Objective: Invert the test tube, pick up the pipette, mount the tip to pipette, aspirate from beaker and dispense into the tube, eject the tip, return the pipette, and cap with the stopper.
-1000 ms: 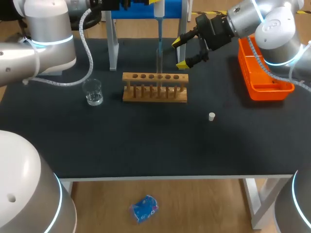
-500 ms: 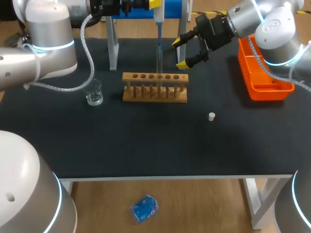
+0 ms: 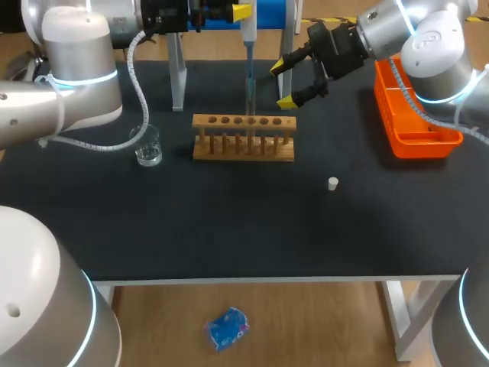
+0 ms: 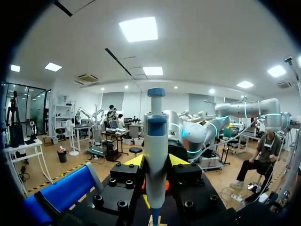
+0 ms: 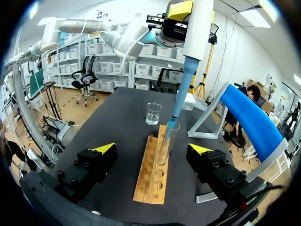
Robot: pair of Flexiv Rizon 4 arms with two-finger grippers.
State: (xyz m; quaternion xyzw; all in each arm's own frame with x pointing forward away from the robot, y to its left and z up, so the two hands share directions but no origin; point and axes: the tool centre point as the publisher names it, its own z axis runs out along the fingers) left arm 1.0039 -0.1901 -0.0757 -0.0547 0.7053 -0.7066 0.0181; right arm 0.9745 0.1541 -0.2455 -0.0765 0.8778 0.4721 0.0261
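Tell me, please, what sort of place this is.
Most likely a robotics lab with a chemistry bench set up for practice: a wooden test tube rack, a glass beaker, and a pipette held in the left pincer, all at a black table.

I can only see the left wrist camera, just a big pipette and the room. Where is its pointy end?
Observer: The pipette has its tip just inside the top of a glass tube standing in the wooden rack.
Operator: Where's my other arm?
Observer: The right end effector hangs open near that tube, holding nothing.
Operator: Is it plugged yet?
Observer: No, the white stopper lies on the table, in front of the rack.
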